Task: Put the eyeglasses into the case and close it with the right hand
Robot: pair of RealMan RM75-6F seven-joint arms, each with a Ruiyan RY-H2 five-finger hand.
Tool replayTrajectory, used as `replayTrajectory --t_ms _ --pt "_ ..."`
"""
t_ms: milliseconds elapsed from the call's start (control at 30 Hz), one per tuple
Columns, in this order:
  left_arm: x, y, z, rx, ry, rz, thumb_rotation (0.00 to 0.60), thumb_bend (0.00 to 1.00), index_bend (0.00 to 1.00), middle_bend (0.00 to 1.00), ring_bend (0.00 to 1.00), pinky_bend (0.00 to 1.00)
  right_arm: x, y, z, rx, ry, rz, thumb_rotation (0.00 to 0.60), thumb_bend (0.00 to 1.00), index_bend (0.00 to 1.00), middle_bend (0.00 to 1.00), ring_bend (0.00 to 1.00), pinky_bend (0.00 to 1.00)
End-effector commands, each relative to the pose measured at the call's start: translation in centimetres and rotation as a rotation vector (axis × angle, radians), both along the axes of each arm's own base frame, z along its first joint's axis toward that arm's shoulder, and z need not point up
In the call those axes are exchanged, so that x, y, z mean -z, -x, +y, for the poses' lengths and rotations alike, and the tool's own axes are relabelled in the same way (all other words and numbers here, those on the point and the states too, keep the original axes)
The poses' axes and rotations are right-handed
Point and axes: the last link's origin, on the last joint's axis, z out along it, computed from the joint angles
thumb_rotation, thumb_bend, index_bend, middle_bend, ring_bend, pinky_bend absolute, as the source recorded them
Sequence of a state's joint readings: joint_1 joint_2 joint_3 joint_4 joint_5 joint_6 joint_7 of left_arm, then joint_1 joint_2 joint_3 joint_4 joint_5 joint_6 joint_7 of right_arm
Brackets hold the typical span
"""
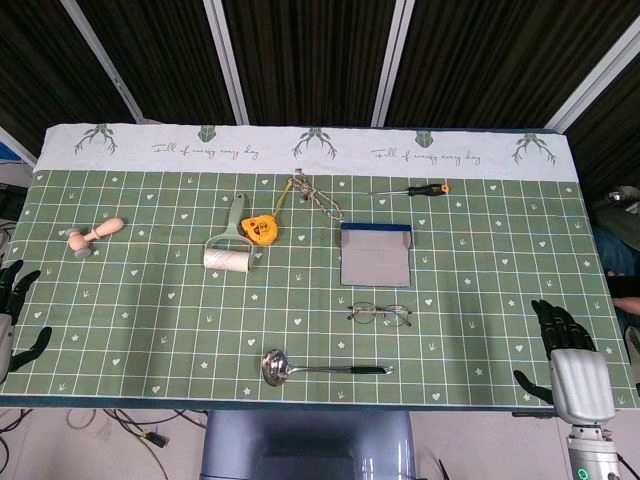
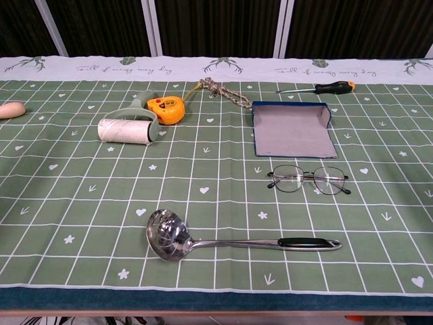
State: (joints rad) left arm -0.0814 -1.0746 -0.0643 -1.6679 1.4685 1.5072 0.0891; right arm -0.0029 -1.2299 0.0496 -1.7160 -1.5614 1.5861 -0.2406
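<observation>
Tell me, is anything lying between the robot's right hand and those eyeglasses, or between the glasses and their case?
Nothing visible blocks either path. The right hand hovers open at the table's right edge, with bare cloth between it and the eyeglasses. The open case lies just beyond the glasses. The slotted ladle lies nearer the robot, off both lines.

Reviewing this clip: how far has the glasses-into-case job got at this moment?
Nothing looks done yet. The eyeglasses lie on the tablecloth just in front of the case, which lies open with its grey lining showing. Nothing is in hand: the right robot hand hovers at the table's near right edge, fingers apart, and the left robot hand hovers at the left edge, also empty. Left to do: pick up the glasses, place them inside, close the case.
</observation>
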Motion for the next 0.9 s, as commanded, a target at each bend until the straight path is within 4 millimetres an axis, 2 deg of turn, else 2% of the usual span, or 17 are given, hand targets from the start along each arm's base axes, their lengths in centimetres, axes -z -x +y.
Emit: replayTrajectory --t_ms 33,667,900 --pt "-0.02 0.02 -0.03 -0.001 0.0 -0.001 0.6 0.32 0.1 0.0 0.0 0.0 0.08 -0.01 0.0 -0.001 -0.004 0.0 0.6 0.18 0.03 0.12 0.13 0.23" --pt "-0.13 -0.07 -0.02 0.0 -0.019 -0.005 0.6 0.32 0.09 0.0 0.0 0.0 0.13 -0.19 0.18 -0.004 -0.03 -0.026 0.6 0.18 0.03 0.12 0.13 0.23" --pt "0.05 -0.05 -0.1 -0.006 -0.015 -0.009 0.6 0.32 0.09 0.0 0.0 0.0 0.59 -0.17 -0.12 0.004 -0.081 -0.091 0.6 0.18 0.09 0.12 0.13 0.23"
